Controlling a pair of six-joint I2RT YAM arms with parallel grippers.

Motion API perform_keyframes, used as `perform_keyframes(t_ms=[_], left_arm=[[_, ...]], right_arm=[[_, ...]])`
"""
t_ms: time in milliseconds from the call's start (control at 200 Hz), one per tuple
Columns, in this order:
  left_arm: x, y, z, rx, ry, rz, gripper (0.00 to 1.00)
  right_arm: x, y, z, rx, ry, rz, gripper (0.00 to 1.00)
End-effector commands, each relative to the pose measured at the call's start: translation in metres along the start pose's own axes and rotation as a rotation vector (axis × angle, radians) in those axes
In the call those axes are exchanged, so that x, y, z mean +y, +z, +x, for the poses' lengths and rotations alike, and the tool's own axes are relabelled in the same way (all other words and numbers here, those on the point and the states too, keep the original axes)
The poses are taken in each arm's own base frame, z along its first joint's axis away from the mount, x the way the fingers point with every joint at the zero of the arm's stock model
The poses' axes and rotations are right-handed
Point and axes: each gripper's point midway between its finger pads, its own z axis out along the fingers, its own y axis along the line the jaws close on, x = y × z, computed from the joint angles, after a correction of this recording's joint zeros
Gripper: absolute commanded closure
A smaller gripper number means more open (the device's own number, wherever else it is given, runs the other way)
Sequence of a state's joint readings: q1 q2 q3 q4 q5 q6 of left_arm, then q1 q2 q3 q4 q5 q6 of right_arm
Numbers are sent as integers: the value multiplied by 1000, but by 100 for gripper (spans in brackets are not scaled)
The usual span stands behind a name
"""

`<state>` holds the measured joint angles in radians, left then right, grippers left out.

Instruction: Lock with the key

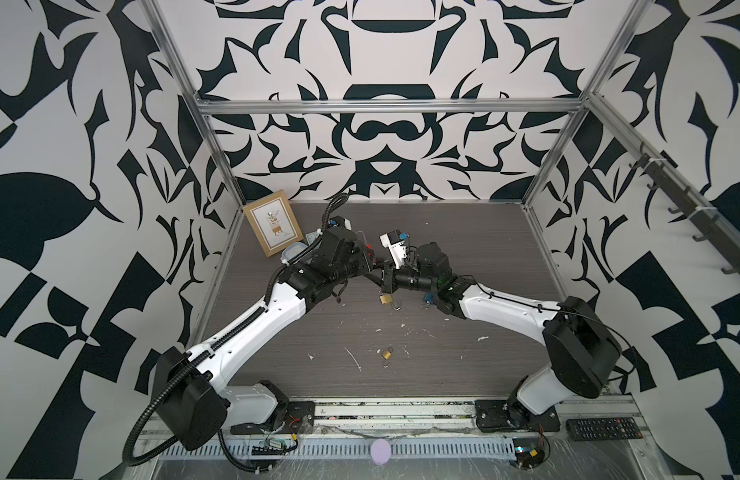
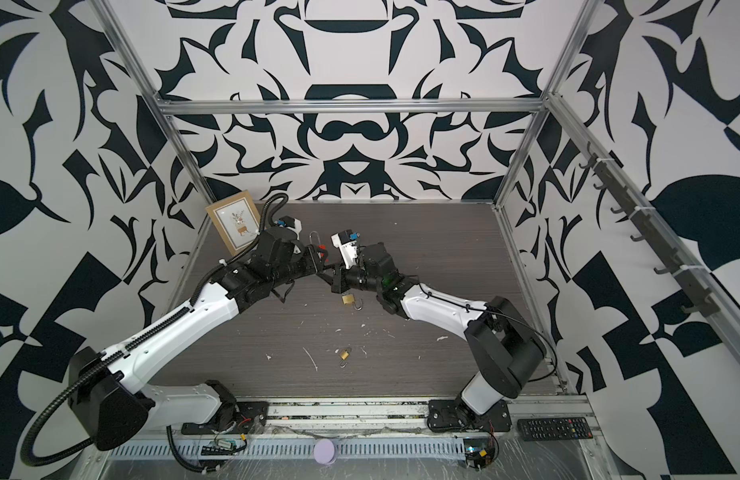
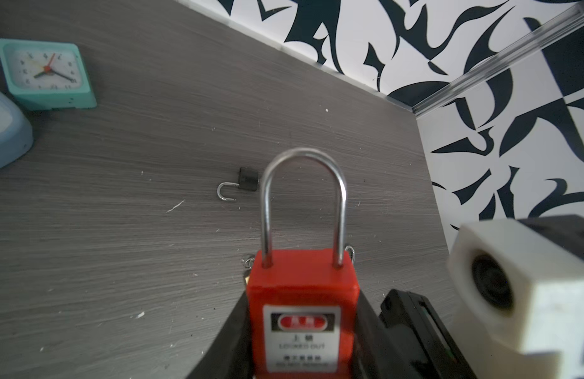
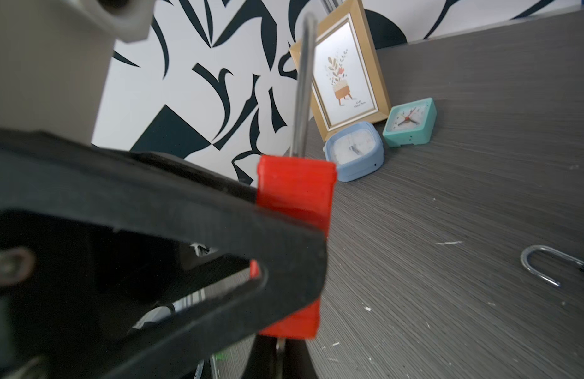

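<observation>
Item: red plastic safety padlock with steel shackle (image 3: 302,282) | held: pinched between left pincer (image 3: 300,331) jaws, shackle seated | right pincer (image 4: 280,356): pressed together just under padlock, key unseen | step: likely key-turn | next: steady twist.

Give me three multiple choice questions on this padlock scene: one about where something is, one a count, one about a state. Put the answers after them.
1. Where does the picture frame stand?
A. back left corner of the table
B. front right corner
C. middle of the table

2. How many small clocks sit beside the frame?
A. one
B. two
C. four

3. What is the state of the red padlock?
A. lying flat on the table
B. hanging from a wall hook
C. gripped in the left tool

Answers:
1 A: both top views show it at the back left.
2 B: the right wrist view shows a blue clock and a teal clock.
3 C: the left wrist view shows the tool clamped on its body.
</observation>
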<state>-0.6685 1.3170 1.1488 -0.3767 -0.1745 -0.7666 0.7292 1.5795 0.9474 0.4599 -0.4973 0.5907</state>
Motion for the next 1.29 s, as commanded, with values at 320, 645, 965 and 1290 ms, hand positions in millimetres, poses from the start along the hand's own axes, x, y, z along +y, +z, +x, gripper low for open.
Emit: perform_keyframes(t_ms=[320,645,965,1290], left_arm=[[71,-7,-45,-153,-140,-347,100],[108,-28,-89,-267,-327,-371,100],[142,-52,-107,-334,-388,-427,100],[158,-77,-132,-461,-521,-389,100]], right_arm=[[23,-13,19,72,-71,-67,100],[23,-16,51,137,-30,-91,100],[24,-17,58,159,-27,-99,100],[23,-14,77,222,-8,-111,100]])
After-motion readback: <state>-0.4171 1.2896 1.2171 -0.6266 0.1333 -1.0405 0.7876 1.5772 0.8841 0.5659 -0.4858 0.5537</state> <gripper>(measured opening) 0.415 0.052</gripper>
